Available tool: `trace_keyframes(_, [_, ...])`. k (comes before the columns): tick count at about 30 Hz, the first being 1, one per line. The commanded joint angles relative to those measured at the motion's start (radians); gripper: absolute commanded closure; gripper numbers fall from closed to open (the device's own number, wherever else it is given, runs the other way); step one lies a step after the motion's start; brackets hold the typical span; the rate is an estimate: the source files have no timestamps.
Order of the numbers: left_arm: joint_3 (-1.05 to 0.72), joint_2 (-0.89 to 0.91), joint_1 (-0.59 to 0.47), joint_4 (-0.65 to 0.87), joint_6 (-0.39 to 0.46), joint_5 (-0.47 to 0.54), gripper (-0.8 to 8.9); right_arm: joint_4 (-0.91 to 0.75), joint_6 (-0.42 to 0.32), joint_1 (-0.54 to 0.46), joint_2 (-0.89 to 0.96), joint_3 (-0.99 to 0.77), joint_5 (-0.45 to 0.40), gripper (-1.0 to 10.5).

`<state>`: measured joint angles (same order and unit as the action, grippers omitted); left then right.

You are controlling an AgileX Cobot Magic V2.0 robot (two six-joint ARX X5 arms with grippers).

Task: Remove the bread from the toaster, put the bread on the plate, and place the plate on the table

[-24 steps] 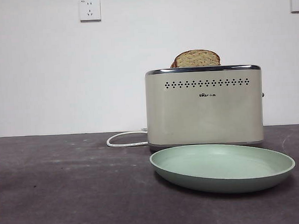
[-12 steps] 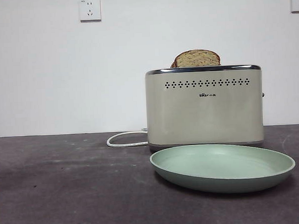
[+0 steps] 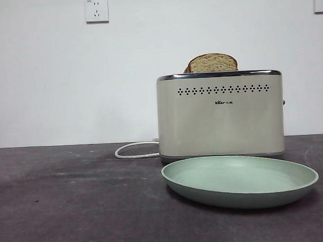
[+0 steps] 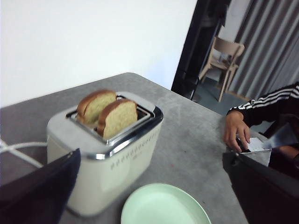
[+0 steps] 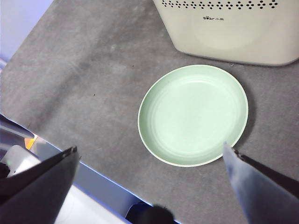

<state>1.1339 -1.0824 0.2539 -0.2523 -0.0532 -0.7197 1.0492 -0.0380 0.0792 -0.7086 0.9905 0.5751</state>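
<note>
The cream toaster (image 3: 220,116) stands on the dark grey table (image 3: 74,205) with two slices of bread in its slots. The bread (image 3: 212,63) nearer the holed face pokes above the chrome rim; it also shows in the left wrist view (image 4: 117,117), with the second slice (image 4: 95,105) behind it. The mint-green plate (image 3: 240,180) lies empty on the table in front of the toaster. My left gripper (image 4: 154,156) is open, above and beside the toaster (image 4: 105,158). My right gripper (image 5: 149,147) is open, high above the plate (image 5: 193,115). Neither arm shows in the front view.
A white cord (image 3: 135,150) runs from the toaster's left side. A person's hand (image 4: 235,131) rests at the table's far edge beside a chair (image 4: 222,58). The table's near edge (image 5: 79,168) shows under my right gripper. Wall sockets (image 3: 96,10) sit high behind.
</note>
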Motion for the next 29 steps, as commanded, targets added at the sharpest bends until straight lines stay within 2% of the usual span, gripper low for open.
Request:
trace_keyframes(1, [0.093,-0.121,0.052,0.02,0.063,0.036,2.02,-0.005,0.003,0.003,0.002,0.002,0.002,2.3])
trace_keyframes(9, [0.261,-0.418,0.166,0.204,0.088,0.097,2.03,-0.004,0.003,0.003,0.002,0.002,0.001,2.3])
trace_keyframes(13, [0.3,-0.542,0.201,0.281,0.138,0.137,2.03,-0.004,0.003,0.003,0.002,0.002,0.001,2.3])
trace_keyframes(21, [0.302,-0.701,0.244,0.457,0.173,0.211,2.03,0.007,0.004,0.003,0.002,0.002,0.0,2.3])
trace_keyframes(29, [0.314,-0.815,0.259,0.502,0.174,0.227,2.2,0.012,0.017,0.003,0.002,0.002,0.001,2.3])
